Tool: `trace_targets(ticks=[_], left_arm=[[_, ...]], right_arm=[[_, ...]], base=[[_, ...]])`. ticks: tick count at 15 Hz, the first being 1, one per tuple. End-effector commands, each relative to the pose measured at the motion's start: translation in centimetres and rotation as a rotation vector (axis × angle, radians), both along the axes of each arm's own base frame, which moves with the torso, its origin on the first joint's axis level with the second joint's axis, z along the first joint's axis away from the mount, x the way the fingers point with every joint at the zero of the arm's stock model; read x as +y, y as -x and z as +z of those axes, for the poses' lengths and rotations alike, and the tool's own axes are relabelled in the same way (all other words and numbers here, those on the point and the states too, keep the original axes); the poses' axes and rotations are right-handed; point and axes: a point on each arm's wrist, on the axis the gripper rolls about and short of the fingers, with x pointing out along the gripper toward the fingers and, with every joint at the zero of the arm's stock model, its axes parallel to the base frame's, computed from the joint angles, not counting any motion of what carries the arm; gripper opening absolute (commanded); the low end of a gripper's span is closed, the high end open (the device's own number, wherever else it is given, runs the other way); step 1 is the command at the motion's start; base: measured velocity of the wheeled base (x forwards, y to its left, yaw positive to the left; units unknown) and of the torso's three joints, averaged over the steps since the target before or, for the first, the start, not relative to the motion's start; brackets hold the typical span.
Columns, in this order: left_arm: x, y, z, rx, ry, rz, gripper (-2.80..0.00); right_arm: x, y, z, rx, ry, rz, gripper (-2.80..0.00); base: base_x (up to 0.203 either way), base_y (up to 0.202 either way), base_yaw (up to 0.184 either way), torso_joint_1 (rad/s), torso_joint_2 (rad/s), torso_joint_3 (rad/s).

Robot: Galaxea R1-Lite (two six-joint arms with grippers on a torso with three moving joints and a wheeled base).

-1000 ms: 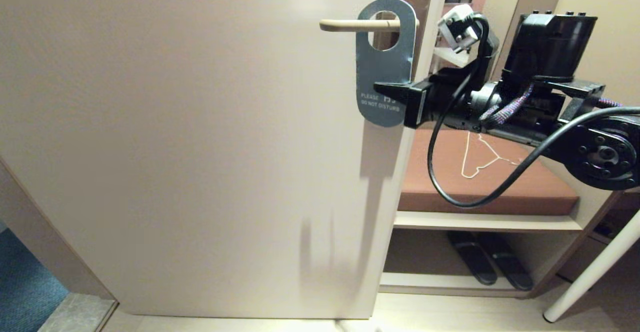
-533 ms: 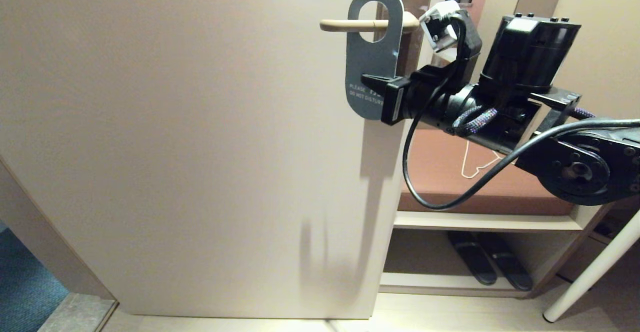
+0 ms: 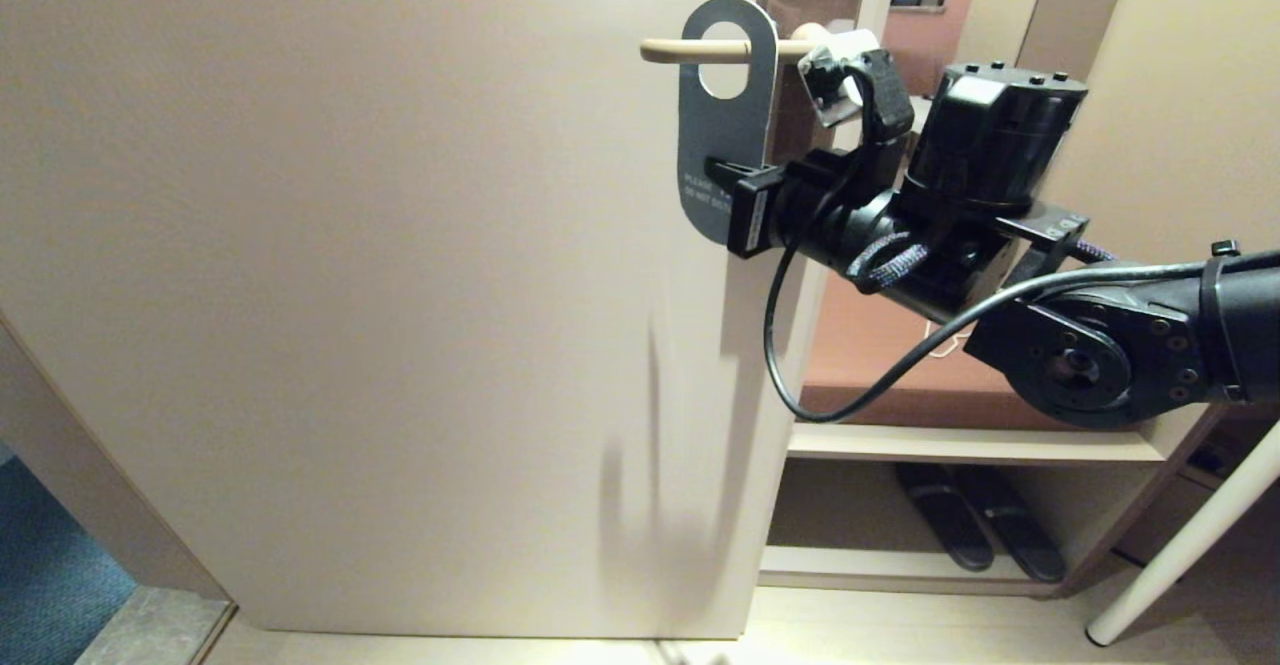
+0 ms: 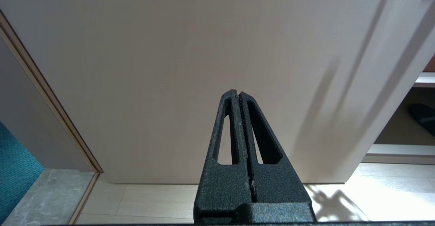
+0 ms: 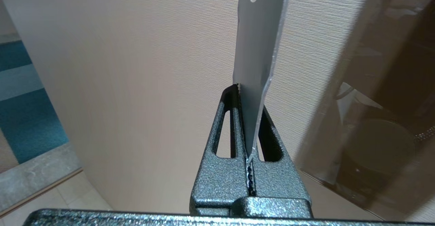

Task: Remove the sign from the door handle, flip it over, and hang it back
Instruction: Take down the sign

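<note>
- My right gripper (image 3: 722, 173) pinches the sign's (image 3: 722, 115) lower end; its oval hole rings the door handle (image 3: 690, 49).
- Pulling left crookedly could snag the hole's rim on the lever and bend the card.
- Left gripper (image 4: 239, 95) pressed together, parked low near the door.

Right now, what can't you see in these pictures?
- The sign: its back face, turned from the head camera.
- Its lower text, covered by the right gripper.
- The door handle: its elbow end, behind the arm's white camera.
- The left gripper: absent from the head view.
</note>
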Motion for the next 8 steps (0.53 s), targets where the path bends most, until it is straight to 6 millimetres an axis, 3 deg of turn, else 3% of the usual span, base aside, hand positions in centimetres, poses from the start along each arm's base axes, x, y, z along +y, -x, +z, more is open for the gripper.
trace_targets(ticks=[1,8], left_arm=[[0.0,0.0,0.0,0.0,0.0,0.001,-2.8],[0.0,0.0,0.0,0.0,0.001,0.001,-2.8]], right_arm=[[0.5,-0.3,-0.4,0.004,0.003,0.006,-2.8],[2.3,-0.5,-0.6,-0.016,-0.014,0.037,-2.8]], base=[[0.0,0.0,0.0,0.0,0.0,0.0],[0.0,0.0,0.0,0.0,0.0,0.0]])
